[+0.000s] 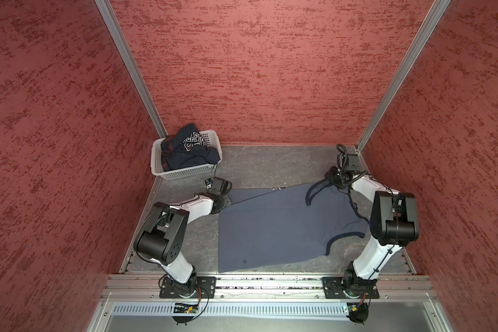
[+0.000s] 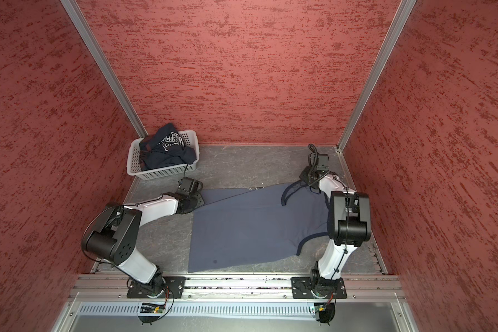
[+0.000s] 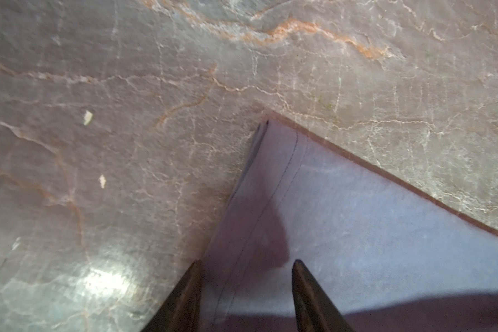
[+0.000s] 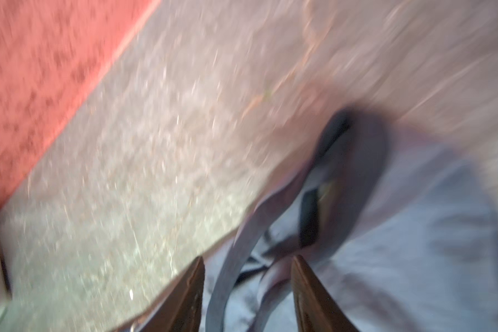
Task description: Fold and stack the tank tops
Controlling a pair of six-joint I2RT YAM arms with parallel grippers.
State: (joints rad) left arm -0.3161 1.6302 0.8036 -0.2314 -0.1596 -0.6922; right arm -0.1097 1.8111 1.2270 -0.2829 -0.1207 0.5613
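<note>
Tank tops: navy one (image 1: 190, 155) bunched in basket (image 1: 181, 174), far left, untouched. Left end effector (image 3: 246, 261) parted over hem corner (image 3: 270, 135) of grey-blue one (image 1: 270, 230), spread on bench (image 1: 256, 166), apparently unfolded. Right end effector (image 4: 247, 258) parted astride its strap (image 4: 233, 253). Folding, stacking remain.

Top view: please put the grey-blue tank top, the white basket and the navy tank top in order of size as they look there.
1. grey-blue tank top, spread flat.
2. white basket.
3. navy tank top, crumpled in the basket: only its visible part is judged.
</note>
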